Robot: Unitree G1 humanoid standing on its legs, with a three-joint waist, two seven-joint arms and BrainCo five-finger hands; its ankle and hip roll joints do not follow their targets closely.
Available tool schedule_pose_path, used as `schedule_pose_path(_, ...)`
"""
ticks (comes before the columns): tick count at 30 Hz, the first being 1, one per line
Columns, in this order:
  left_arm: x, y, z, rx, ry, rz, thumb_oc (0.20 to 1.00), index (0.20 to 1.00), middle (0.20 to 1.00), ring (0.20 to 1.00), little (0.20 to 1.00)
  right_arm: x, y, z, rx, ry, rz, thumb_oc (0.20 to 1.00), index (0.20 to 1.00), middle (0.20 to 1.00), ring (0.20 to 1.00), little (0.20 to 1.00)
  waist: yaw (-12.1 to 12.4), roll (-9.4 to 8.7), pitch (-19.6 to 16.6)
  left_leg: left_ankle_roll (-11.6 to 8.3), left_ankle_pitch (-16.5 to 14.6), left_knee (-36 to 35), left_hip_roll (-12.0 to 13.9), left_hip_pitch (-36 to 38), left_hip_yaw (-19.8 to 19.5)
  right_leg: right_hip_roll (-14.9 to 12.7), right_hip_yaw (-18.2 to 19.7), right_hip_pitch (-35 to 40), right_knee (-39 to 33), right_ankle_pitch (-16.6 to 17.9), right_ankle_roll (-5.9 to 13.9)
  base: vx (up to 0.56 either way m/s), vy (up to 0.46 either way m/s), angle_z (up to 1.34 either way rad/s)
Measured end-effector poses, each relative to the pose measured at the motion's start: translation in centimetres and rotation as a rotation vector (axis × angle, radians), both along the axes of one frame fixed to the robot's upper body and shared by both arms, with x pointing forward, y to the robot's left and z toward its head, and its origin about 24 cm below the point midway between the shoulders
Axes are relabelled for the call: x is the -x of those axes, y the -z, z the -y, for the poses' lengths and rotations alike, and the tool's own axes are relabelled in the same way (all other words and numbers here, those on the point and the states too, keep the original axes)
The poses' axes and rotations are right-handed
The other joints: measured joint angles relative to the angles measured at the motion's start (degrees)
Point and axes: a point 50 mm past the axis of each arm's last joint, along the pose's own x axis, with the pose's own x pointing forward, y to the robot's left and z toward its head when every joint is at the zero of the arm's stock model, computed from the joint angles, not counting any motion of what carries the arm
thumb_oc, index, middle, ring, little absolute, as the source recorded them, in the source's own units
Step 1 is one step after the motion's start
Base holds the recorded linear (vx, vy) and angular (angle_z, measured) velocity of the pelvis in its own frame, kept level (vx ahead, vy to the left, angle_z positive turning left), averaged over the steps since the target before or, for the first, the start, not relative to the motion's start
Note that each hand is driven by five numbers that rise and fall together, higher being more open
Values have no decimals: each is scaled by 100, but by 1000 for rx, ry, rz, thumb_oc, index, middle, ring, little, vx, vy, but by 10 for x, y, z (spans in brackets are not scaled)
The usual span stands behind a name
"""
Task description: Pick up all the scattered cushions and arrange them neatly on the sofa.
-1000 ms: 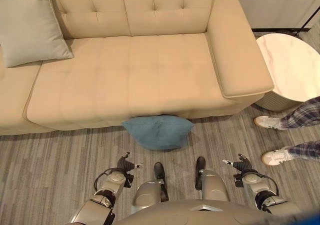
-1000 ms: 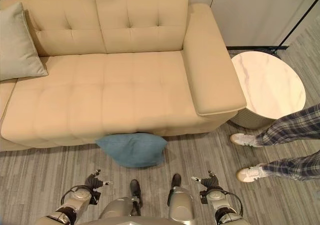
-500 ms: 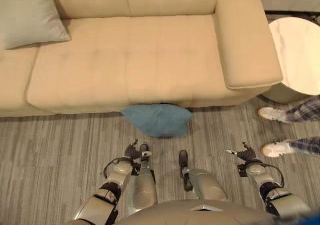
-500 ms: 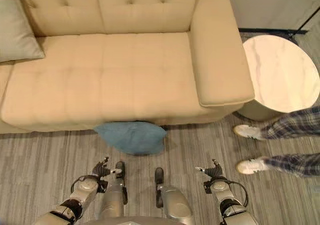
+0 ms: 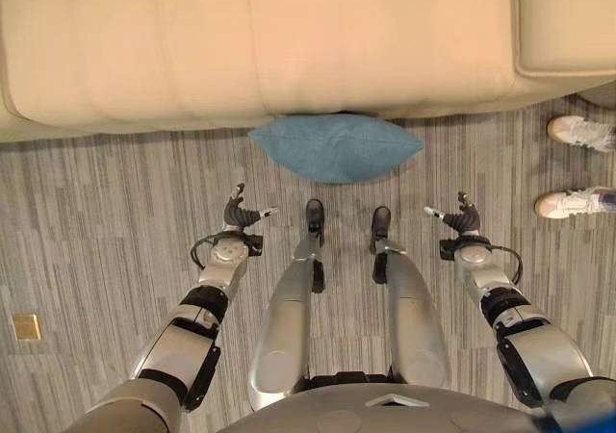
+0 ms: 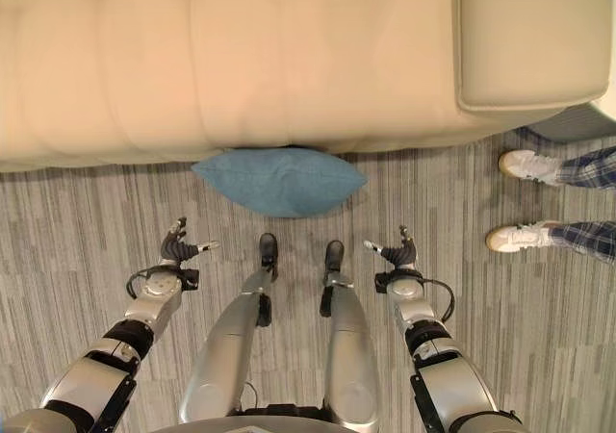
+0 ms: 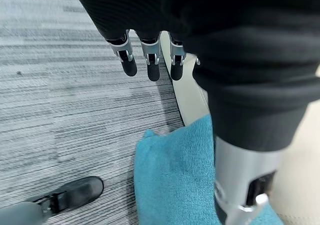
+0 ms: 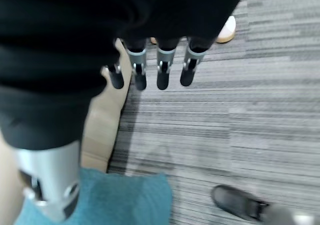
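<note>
A teal-blue, lens-shaped fabric cushion (image 5: 336, 147) lies on the grey striped carpet floor (image 5: 96, 221) in the upper middle of the frame, its far edge tucked against the base of the cream upholstered sofa (image 5: 260, 38). Its long axis runs left to right, parallel to the sofa front. The left hand (image 5: 238, 216) and right hand (image 5: 460, 220) hover below it, one off each end, about equally near, fingers relaxed and holding nothing. A person's white sneakers (image 5: 576, 130) stand at the right edge.
</note>
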Motion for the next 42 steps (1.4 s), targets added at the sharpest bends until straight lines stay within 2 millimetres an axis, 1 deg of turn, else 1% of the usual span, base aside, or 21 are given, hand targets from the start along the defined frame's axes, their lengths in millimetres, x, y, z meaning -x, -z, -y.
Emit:
schedule_pose_path(1,-8,-9,3,10,5,34,1000,1000,1000,1000,1000,-9,-12,-2,-13,9,48,1000,1000,1000,1000,1000,-10,5,103,15,27,4,8,-73,-4,5,-4,-89,22,17,-2,-68,28,0)
schedule_pose_path(2,-19,-24,8,22,7,87,1000,1000,1000,1000,1000,-21,-30,-6,-21,16,117,1000,1000,1000,1000,1000,-20,11,146,12,43,4,15,-262,-1,7,-4,-301,58,16,-2,-63,19,0)
schedule_pose_path(4,-33,-44,11,38,-2,158,1000,1000,1000,1000,1000,-34,-52,-10,-18,13,202,1000,1000,1000,1000,1000,-56,22,150,-21,88,-14,19,-562,-11,8,-14,-621,99,24,-16,-33,10,3)
schedule_pose_path(5,-43,-60,16,41,3,204,1000,1000,1000,1000,1000,-41,-67,-14,-20,12,253,1000,1000,1000,1000,1000,-69,30,156,-32,130,-19,19,-771,-21,7,-20,-849,146,26,-19,-36,22,6)
schedule_pose_path(6,-48,-68,20,40,16,230,1000,1000,1000,1000,1000,-44,-73,-16,-25,11,272,1000,1000,1000,1000,1000,-66,47,193,-38,140,-20,19,-819,-32,8,-34,-899,151,26,-20,-32,24,5)
schedule_pose_path(7,-49,-70,22,39,20,234,1000,1000,1000,1000,1000,-47,-77,-18,-23,8,286,1000,1000,1000,1000,1000,-66,54,193,-35,142,-15,19,-832,-30,1,-33,-914,169,22,-23,-32,24,3)
schedule_pose_path(8,-53,-77,28,31,24,257,1000,1000,1000,1000,1000,-49,-81,-22,-18,11,303,1000,1000,1000,1000,1000,-78,76,164,-42,137,11,14,-948,-34,-10,-32,-1067,250,5,-20,-19,15,5)
schedule_pose_path(10,-61,-95,33,22,41,314,1000,1000,1000,1000,1000,-55,-98,-25,-20,2,365,1000,1000,1000,1000,1000,-66,109,138,-82,184,10,11,-1310,-51,-17,-34,-1461,361,-35,-38,-15,13,7)
schedule_pose_path(13,-66,-109,38,17,44,363,1000,1000,1000,1000,1000,-58,-103,-29,-26,-5,383,1000,1000,1000,1000,1000,-70,124,161,-92,232,12,16,-1546,-74,-18,-34,-1764,502,-72,-79,0,27,6)
schedule_pose_path(15,-66,-112,39,16,35,374,1000,1000,1000,1000,1000,-58,-104,-29,-29,7,390,1000,1000,1000,1000,1000,-81,130,146,-103,244,16,14,-1610,-79,-28,-32,-1851,552,-84,-83,-2,31,3)
schedule_pose_path(19,-77,-149,46,18,54,489,1000,1000,1000,1000,1000,-67,-129,-35,-68,0,461,1000,1000,1000,1000,1000,-32,133,146,-159,381,14,17,-2209,-126,-33,-48,-2505,712,-73,-106,-5,2,6)
schedule_pose_path(21,-80,-159,48,11,53,515,1000,1000,1000,1000,1000,-71,-139,-39,-64,-7,490,1000,1000,1000,1000,1000,-16,133,146,-179,404,14,18,-2300,-149,-37,-69,-2594,725,-69,-113,13,6,4)
schedule_pose_path(23,-83,-173,54,6,59,552,1000,1000,1000,1000,1000,-75,-154,-42,-56,-16,528,1000,1000,1000,1000,1000,18,133,145,-188,428,13,20,-2397,-176,-42,-100,-2686,733,-64,-120,13,4,4)
schedule_pose_path(26,-85,-183,56,5,63,577,1000,1000,1000,1000,1000,-79,-170,-48,-44,-42,569,1000,1000,1000,1000,1000,32,133,145,-187,441,12,21,-2510,-187,-44,-112,-2798,737,-55,-133,0,0,0)
schedule_pose_path(29,-89,-200,65,-6,87,607,1000,1000,1000,1000,1000,-83,-188,-55,-15,-75,609,1000,1000,1000,1000,1000,60,135,142,-174,463,17,21,-2627,-194,-45,-120,-2904,742,-46,-141,0,0,0)
schedule_pose_path(30,-90,-206,68,-6,90,621,1000,1000,1000,1000,1000,-85,-198,-57,-6,-86,634,1000,1000,1000,1000,1000,76,135,142,-179,470,17,21,-2673,-202,-47,-129,-2951,746,-44,-142,0,0,0)
schedule_pose_path(32,-91,-212,75,-6,95,635,1000,1000,1000,1000,1000,-86,-207,-61,-2,-96,655,1000,1000,1000,1000,1000,93,135,142,-186,479,18,21,-2725,-222,-48,-146,-2998,748,-44,-142,17,9,1)
schedule_pose_path(33,-92,-220,79,0,95,643,555,555,555,555,555,-89,-220,-68,35,-122,673,200,200,200,200,200,96,135,142,-180,497,18,22,-2768,-223,-48,-148,-3040,749,-32,-146,39,3,1)
schedule_pose_path(34,-93,-226,80,14,93,654,200,200,200,200,200,-90,-228,-74,53,-147,690,200,200,200,200,200,94,135,142,-189,509,18,23,-2794,-227,-47,-150,-3065,748,-24,-150,36,3,0)
schedule_pose_path(38,-92,-229,77,14,89,664,200,200,200,200,200,-91,-229,-74,64,-151,681,200,200,200,200,200,119,135,142,-187,512,18,23,-2799,-223,-47,-149,-3069,733,-6,-145,0,0,0)
schedule_pose_path(42,-90,-233,81,53,105,682,200,200,200,200,200,-90,-234,-74,66,-169,698,200,200,200,200,200,113,135,142,-183,515,17,26,-2812,-193,-46,-135,-3098,723,14,-150,0,0,0)
